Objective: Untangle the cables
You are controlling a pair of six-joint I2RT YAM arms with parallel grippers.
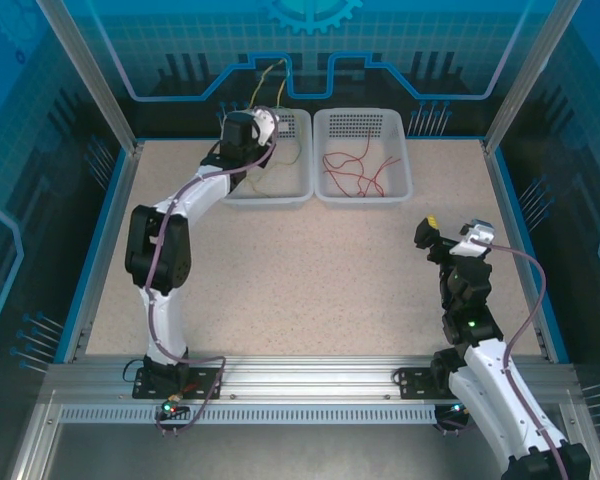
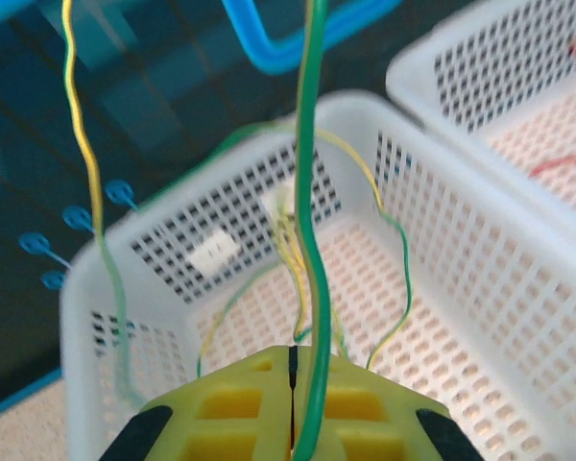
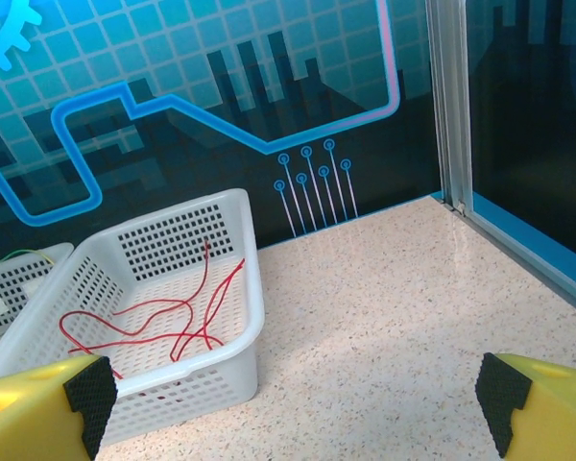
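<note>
Speckled beige table (image 1: 310, 270), blue circuit walls (image 1: 180, 40), cables (image 2: 307, 240)

Overhead view, wrist close-ups, baskets (image 1: 365, 200) shared

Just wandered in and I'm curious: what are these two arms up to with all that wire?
They're sorting tangled wires. The left gripper is shut on a green wire, held up above the left basket, where more yellow and green strands trail. The red wires lie in the right basket. The right gripper is open, hovering over the table, holding nothing.
</note>
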